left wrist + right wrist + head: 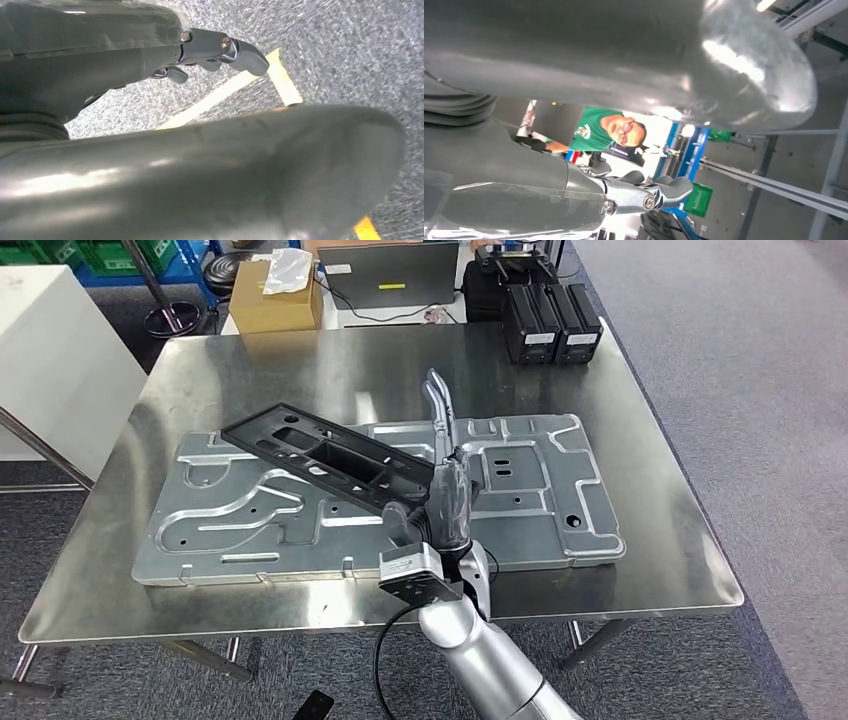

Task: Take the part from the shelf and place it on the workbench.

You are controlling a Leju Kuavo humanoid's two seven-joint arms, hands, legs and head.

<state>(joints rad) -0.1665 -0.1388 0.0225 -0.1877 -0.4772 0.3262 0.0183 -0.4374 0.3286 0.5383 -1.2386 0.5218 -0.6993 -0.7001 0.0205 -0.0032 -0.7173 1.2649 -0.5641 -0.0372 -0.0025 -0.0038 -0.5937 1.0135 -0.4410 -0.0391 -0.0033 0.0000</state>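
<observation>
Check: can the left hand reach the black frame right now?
Probably not: the left hand hangs over the carpet floor, off the bench. The black frame lies on the metal plate, with the right hand at its end.

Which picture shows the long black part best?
The head view. There the black part lies across the big metal plate on the table, next to the right hand. The left wrist view looks at carpet, and the right wrist view looks upward past the hand.

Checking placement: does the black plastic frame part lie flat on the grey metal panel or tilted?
Tilted: black plastic frame part has its far end resting on the grey metal panel, its near end raised at the right hand.
</observation>
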